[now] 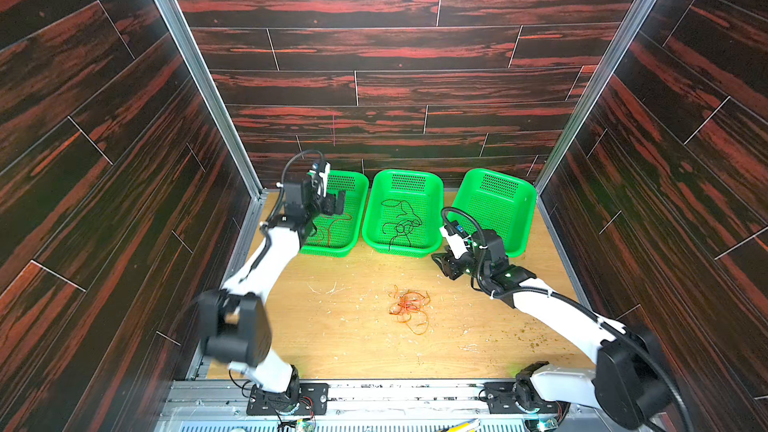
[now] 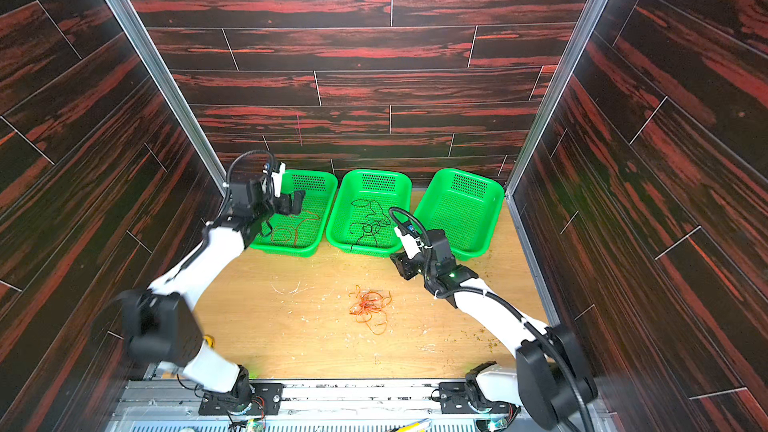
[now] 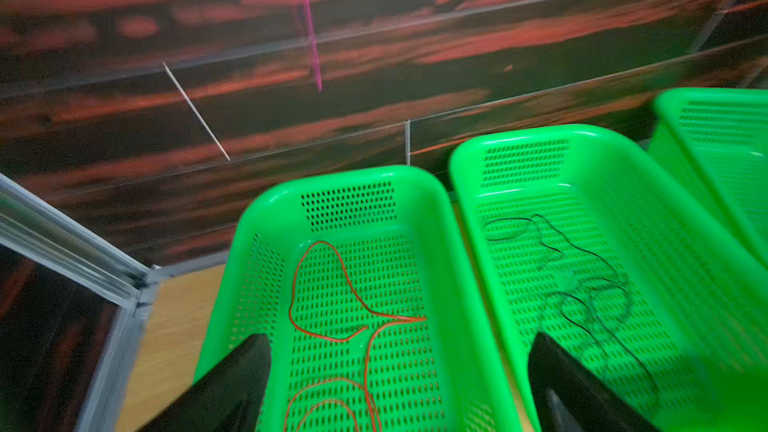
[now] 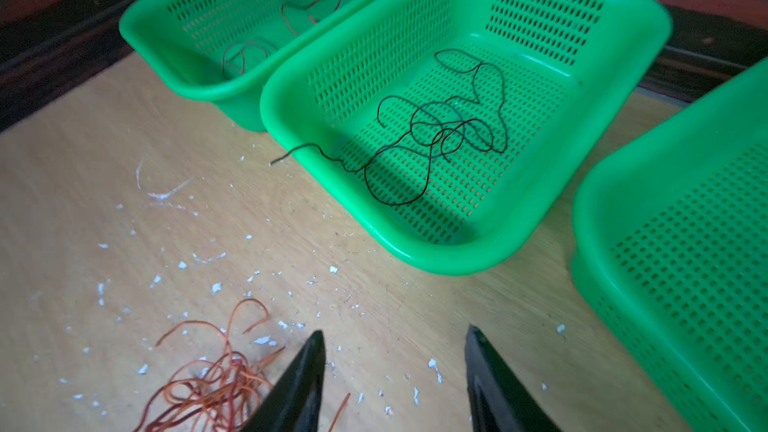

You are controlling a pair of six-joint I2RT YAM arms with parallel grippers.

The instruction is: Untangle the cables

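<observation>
The job looked almost done. The red cable (image 3: 399,317) lay in loose loops inside the left basket (image 1: 361,201), at the middle left of both top views. The black cable (image 4: 432,135) lay curled in the middle basket (image 1: 405,172), with one thin end poking out over the near rim. The right basket (image 1: 494,218) had nothing in it. The orange cable (image 1: 409,305) was the only one not in a basket. It sat in a small messy bunch on the desk (image 1: 332,338), just below the middle of both top views, well apart from the other two.

So the step in hand seemed to be the last cable. The next move would likely be to go down to the orange bunch, pinch it and carry it to the right basket. The wire was very thin and floppy, so the pinch would need to be low and tight, or it could slip out.

The left fingers (image 1: 335,203) hung over the left basket. They were wide apart, held nothing and did not touch the red cable below.

The right fingers (image 1: 444,265) hung over the desk, just in front of the middle basket and near the orange bunch. They were partly apart, held nothing and touched nothing.
</observation>
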